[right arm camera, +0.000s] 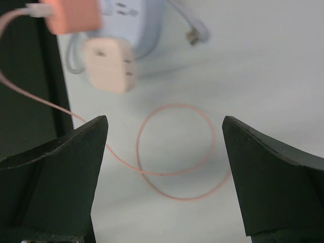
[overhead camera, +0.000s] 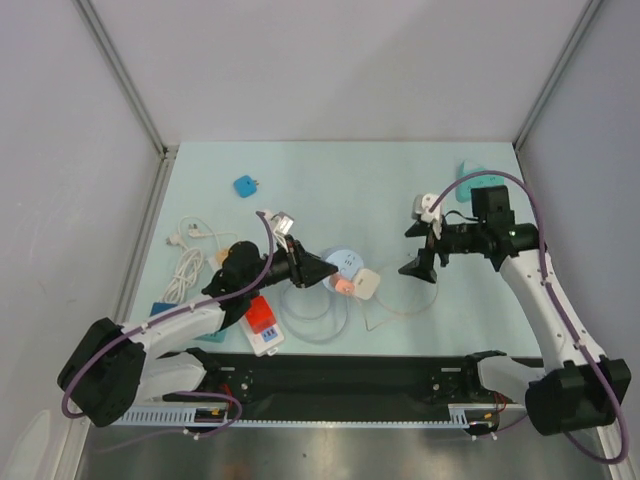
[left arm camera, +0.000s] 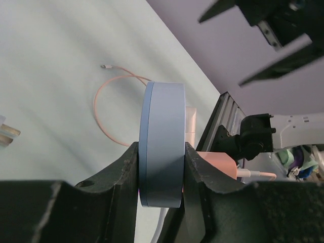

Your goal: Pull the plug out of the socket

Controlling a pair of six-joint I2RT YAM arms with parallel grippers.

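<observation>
A round pale-blue socket sits near the table's middle, and my left gripper is shut on its rim. In the left wrist view the socket shows edge-on, pinched between both fingers. Two plugs stick out of its face: a pink plug with a thin pink cable, and a cream plug. My right gripper hovers just right of them, open and empty. The right wrist view shows its gripper over the cable loop, with the pink plug and cream plug at upper left.
A coiled white cable lies at the left, and a blue adapter sits behind it. A red-and-white box rests near the front rail. A teal object sits at the back right.
</observation>
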